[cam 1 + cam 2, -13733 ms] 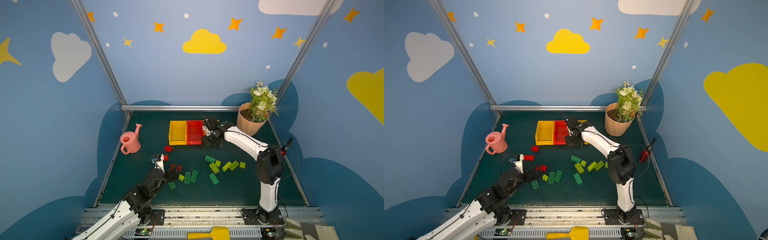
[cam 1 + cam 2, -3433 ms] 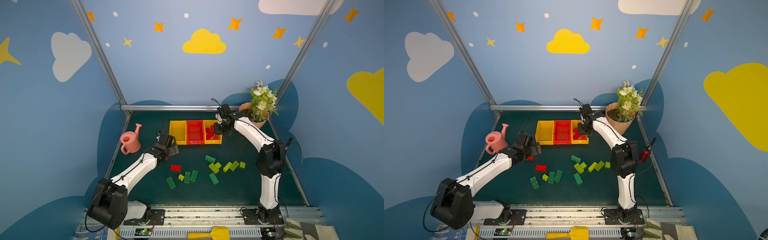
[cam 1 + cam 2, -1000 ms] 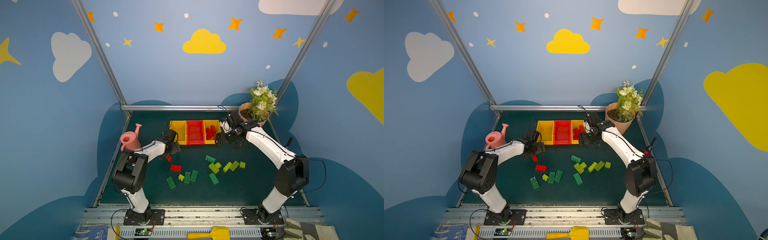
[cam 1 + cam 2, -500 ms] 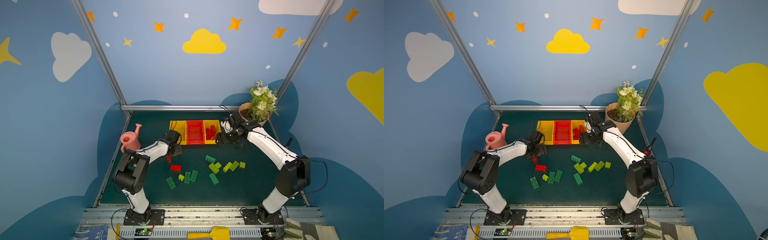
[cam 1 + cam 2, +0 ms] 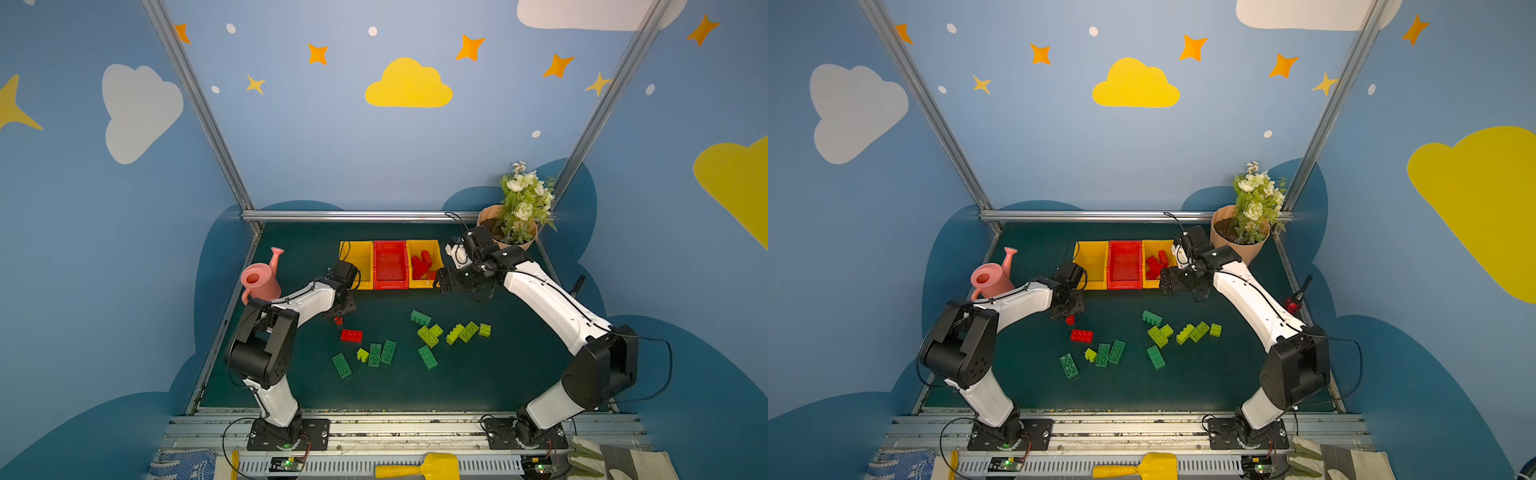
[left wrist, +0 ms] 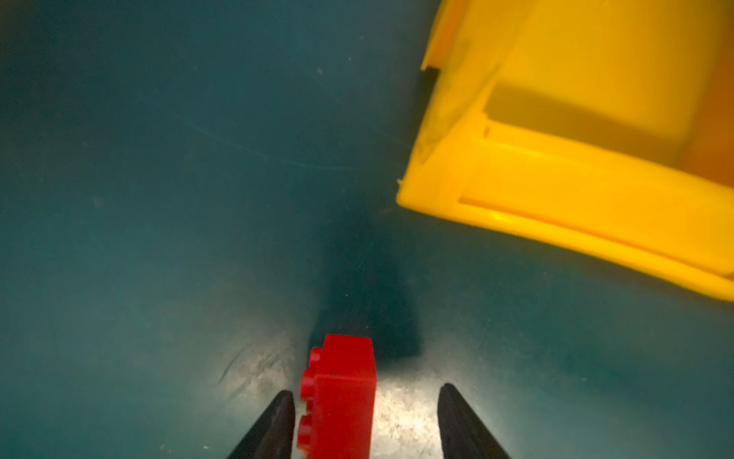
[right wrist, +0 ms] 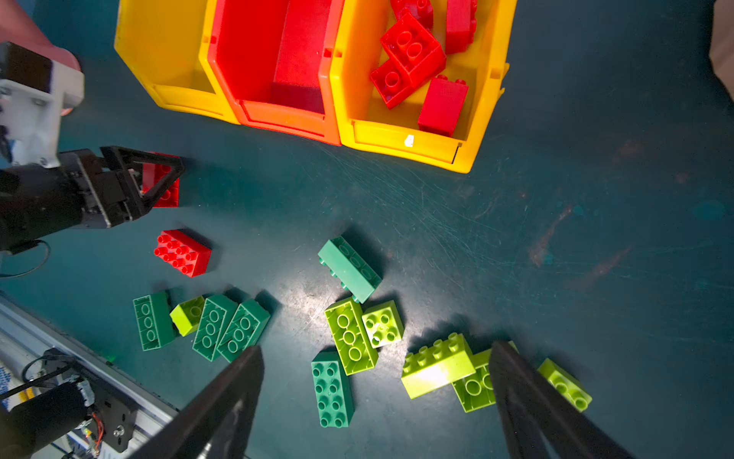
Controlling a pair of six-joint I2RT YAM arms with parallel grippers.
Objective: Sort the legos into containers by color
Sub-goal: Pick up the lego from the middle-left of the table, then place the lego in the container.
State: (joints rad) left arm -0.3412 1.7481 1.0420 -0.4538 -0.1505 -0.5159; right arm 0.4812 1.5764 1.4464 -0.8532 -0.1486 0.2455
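step: red pick | left gripper jaws part-narrowed astride small red brick on the mat, near the empty yellow bin; one finger touching, the other looks apart (blurry) | right gripper wide, empty, above lime bricks | next: pinch, lift, carry to the yellow bin holding reds

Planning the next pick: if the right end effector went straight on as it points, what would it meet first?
Likely the lime green bricks on the mat; nothing shows between them and the right end effector. Depth is unclear.
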